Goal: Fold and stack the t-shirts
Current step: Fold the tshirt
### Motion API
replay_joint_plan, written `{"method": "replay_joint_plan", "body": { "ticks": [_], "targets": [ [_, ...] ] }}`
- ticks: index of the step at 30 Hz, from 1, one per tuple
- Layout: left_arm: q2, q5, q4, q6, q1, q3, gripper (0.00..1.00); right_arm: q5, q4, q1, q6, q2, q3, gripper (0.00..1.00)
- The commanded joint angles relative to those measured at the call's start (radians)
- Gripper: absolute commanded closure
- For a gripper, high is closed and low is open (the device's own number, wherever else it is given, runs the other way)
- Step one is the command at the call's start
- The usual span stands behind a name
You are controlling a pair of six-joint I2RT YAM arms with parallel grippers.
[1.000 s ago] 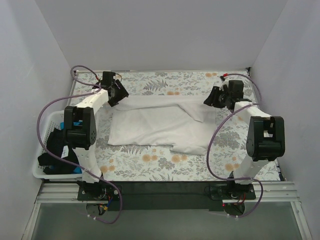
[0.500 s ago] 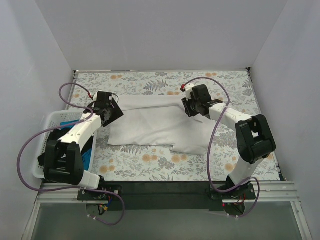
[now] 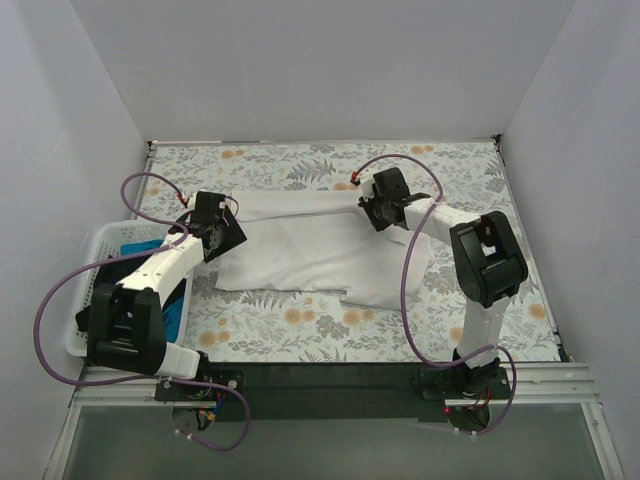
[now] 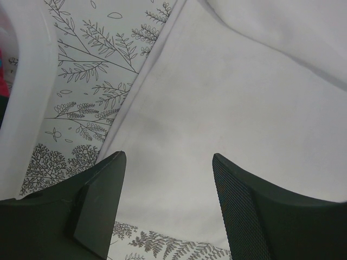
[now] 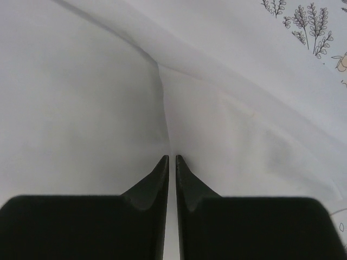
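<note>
A white t-shirt (image 3: 310,250) lies spread and partly folded across the middle of the table, and it fills both wrist views (image 4: 233,92) (image 5: 81,97). My left gripper (image 3: 228,232) (image 4: 168,155) hovers open over the shirt's left edge, nothing between its fingers. My right gripper (image 3: 370,215) (image 5: 172,157) is down on the shirt's upper right part, its jaws pinched together on a raised crease of the white cloth. Bright blue cloth (image 3: 178,300) shows in the basket, mostly hidden by the left arm.
A white slotted basket (image 3: 85,290) (image 4: 21,97) stands at the table's left edge, close beside the left arm. The floral tablecloth (image 3: 300,320) covers the table. White walls close in the back and both sides.
Both arms swung in from the far corners onto the shirt. The right gripper moved to the shirt's upper right and closed its jaws on the cloth. The left gripper stayed open.
</note>
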Motion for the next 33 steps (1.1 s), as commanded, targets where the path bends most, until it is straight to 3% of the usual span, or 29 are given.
{"method": "replay_joint_plan", "body": {
  "ticks": [1, 16, 33],
  "targets": [
    [-0.038, -0.022, 0.018, 0.013, -0.002, 0.003, 0.36, 0.035, -0.003, -0.004, -0.035, 0.016, 0.057, 0.86],
    [-0.026, -0.011, 0.016, 0.019, -0.002, 0.008, 0.36, 0.089, -0.055, -0.058, -0.05, 0.088, 0.148, 0.84],
    [-0.018, 0.009, 0.018, 0.019, -0.002, 0.01, 0.37, -0.081, -0.064, -0.055, -0.059, 0.048, 0.105, 0.77]
  ]
}}
